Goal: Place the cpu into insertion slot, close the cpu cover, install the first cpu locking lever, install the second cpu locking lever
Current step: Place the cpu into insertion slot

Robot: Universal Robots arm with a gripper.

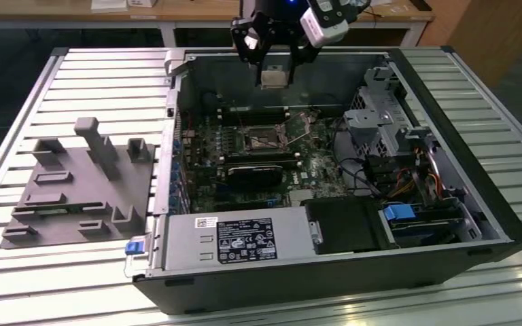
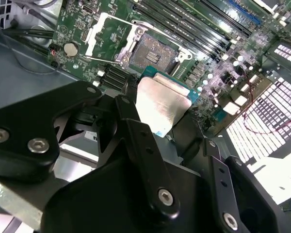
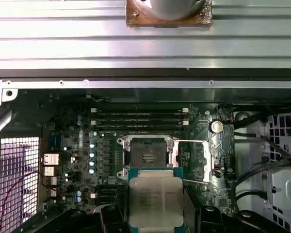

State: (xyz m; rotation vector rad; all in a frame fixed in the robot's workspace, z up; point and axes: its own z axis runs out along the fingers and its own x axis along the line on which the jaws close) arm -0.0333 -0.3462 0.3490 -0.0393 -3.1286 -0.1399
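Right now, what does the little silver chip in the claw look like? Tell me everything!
The cpu is a small, flat square chip with a dull silver metal top carrying faint print, and a thin blue-green edge. The claw grips it on two opposite sides, silver face toward the wrist cameras. It hangs in the air above the open computer case, apart from the empty insertion slot below, touching nothing but the claw.

The cpu (image 3: 156,201) is shiny silver-grey on top with a blue-green edge. The gripper (image 1: 273,70) is black. The board (image 3: 68,145) is dark green with tiny silver dots. The slot (image 3: 148,155) is dark inside with a silver rim. The worktop (image 1: 107,75) has silver-white stripes. The case (image 1: 334,285) is black.
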